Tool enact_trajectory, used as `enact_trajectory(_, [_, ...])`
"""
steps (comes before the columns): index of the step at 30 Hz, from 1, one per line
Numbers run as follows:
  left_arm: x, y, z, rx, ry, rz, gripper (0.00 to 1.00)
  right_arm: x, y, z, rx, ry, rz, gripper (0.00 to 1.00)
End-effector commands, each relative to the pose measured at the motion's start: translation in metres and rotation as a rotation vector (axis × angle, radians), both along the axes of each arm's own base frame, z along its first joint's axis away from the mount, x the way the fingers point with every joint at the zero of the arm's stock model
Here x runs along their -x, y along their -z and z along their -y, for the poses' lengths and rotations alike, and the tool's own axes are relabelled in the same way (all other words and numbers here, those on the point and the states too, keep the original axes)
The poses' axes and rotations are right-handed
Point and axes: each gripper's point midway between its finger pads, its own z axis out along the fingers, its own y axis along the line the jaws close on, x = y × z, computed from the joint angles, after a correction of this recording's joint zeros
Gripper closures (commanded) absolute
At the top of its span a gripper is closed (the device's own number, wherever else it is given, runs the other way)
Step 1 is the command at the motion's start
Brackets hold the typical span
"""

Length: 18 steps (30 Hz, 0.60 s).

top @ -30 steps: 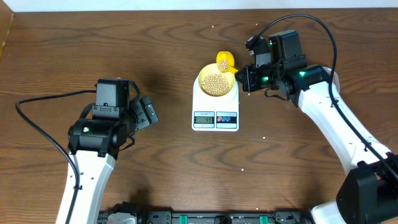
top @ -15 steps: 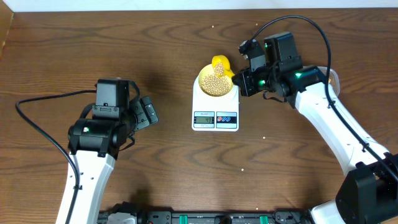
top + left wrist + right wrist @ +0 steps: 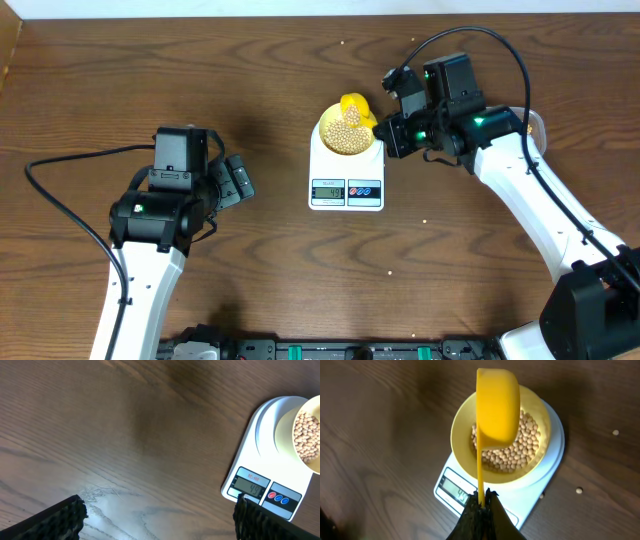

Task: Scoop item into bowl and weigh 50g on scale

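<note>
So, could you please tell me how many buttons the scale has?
3: a red button right beside the display, and two blue buttons just past it, all on the front edge of the scale. None seem hidden.

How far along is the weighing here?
Done: small tan beans lie in the pale-yellow round plastic bowl on the white digital scale, whose display appears to read 49. In hand: the right gripper holds the bright yellow plastic scoop tipped over the bowl. Remaining: a last few beans, then confirm the reading.

scale (image 3: 254, 452) display (image 3: 250, 487) reading 49, small print unreadable
</note>
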Motion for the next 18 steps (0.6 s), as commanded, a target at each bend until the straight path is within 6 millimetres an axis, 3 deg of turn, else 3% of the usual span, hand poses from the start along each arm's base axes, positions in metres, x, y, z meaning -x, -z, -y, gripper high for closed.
enact_trajectory(1, [-0.0016,-0.0035,-0.0045,-0.013,-0.016,0.008,0.04,0.0017,0.0066,-0.0024,0.032,-0.030,0.013,0.99])
enact_trajectory(18, [-0.0016,-0.0035,-0.0045,-0.014,-0.016,0.008,0.04,0.0009,0.0095,0.0015,0.066,-0.027,0.022,0.99])
